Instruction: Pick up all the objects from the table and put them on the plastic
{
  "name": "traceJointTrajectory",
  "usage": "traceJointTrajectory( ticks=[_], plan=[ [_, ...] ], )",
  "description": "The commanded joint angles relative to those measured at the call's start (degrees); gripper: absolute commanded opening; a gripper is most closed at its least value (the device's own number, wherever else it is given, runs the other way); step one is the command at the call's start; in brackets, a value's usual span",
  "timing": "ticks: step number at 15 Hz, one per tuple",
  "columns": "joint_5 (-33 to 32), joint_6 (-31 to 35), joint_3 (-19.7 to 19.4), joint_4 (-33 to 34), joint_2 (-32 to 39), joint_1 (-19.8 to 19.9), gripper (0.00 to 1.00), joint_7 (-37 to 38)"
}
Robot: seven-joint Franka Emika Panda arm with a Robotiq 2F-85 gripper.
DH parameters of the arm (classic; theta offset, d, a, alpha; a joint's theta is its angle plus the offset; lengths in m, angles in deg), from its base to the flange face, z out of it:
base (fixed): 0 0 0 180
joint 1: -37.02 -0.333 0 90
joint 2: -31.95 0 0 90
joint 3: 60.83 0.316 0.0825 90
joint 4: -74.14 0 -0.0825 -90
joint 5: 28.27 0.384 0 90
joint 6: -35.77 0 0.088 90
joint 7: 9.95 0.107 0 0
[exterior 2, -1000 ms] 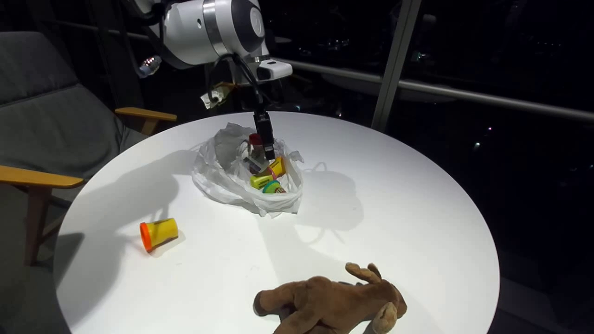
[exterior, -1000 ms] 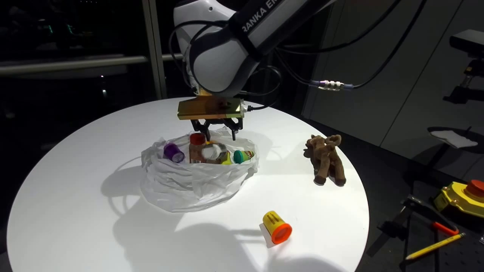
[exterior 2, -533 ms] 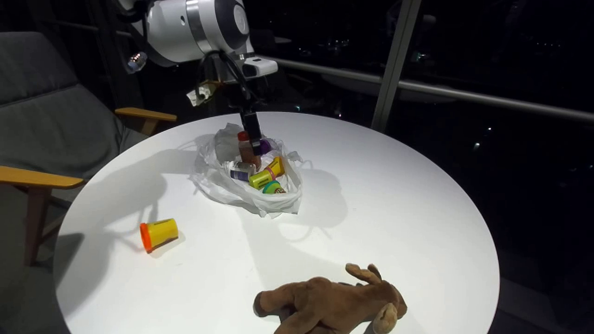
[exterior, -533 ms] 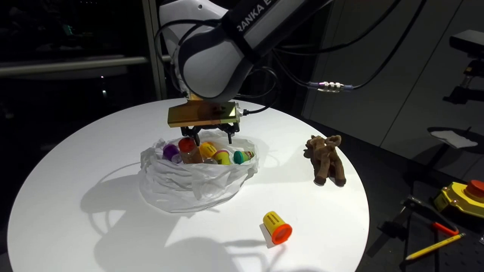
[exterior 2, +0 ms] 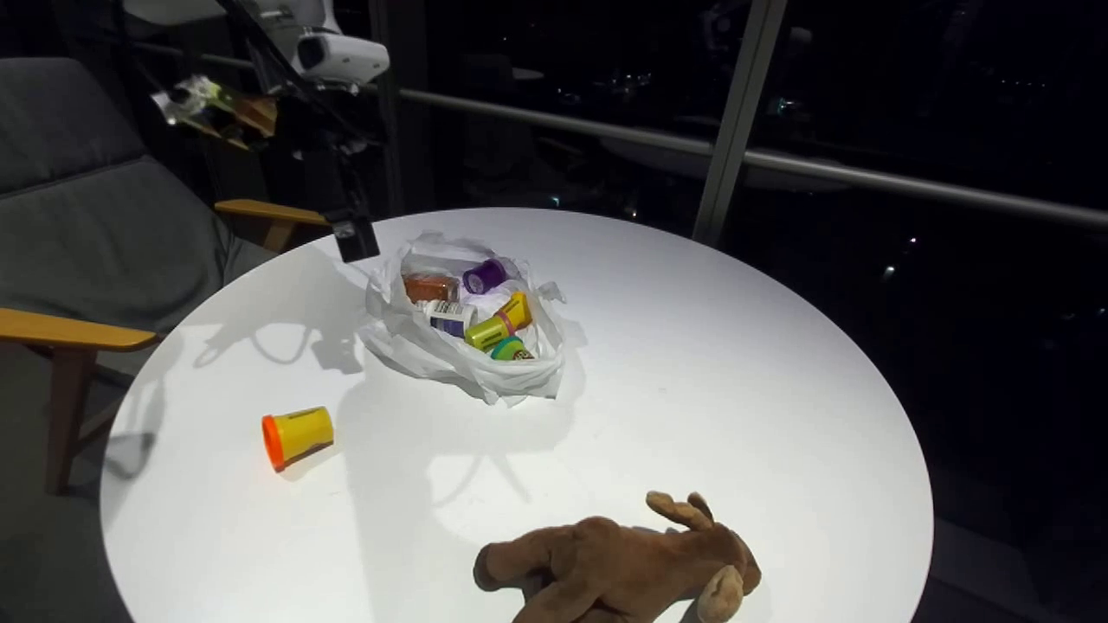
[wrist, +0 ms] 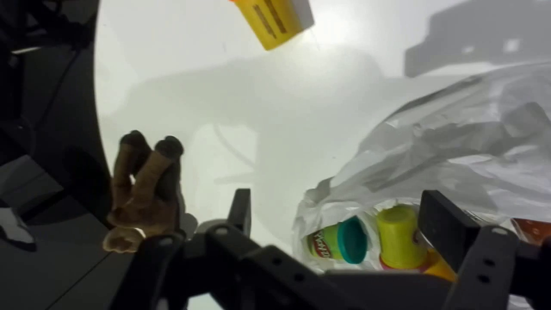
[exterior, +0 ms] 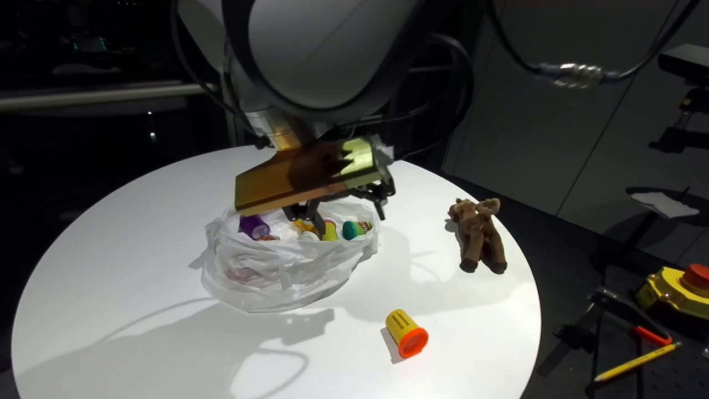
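"As the end effector (exterior: 350,215) hangs in front of the plastic (exterior: 277,271) in an exterior view, what lies on the round white surface (exterior: 111,233)?"

"An orange-rimmed yellow tub (exterior: 405,332), near right, and a brown plush animal (exterior: 477,235), farther right, both well apart from the plastic."

"And inside the plastic?"

"Purple tub (exterior 2: 485,276), reddish-brown bottle (exterior 2: 428,287), white jar (exterior 2: 452,317), lime-yellow tub (exterior 2: 487,334), orange-yellow tub (exterior 2: 521,308) and green tub (exterior 2: 511,349), in an exterior view. The end effector hangs left of them, above the surface."

"Is it grasping?"

"In the wrist view it is released, its fingers (wrist: 445,228) spread wide, with the plush animal at left and the plastic at right."
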State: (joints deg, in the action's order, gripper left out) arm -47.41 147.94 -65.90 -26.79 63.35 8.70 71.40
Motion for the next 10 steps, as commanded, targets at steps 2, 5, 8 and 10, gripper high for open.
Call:
traceJointTrajectory(
  ticks=[2, 5, 8, 10],
  plan=[
    [0.09, -6.22, 5.23, -13.06, -15.71, 4.09, 1.00, -2.12],
    [3.21, -5.17, 7.87, -17.62, -19.19, 9.02, 1.00, -9.72],
    [0.73, -6.59, 8.85, -14.03, -16.41, 9.08, 1.00, -5.02],
    [0.75, -6.54, 8.98, -13.85, -15.91, 9.13, 1.00, -4.98]
  ],
)
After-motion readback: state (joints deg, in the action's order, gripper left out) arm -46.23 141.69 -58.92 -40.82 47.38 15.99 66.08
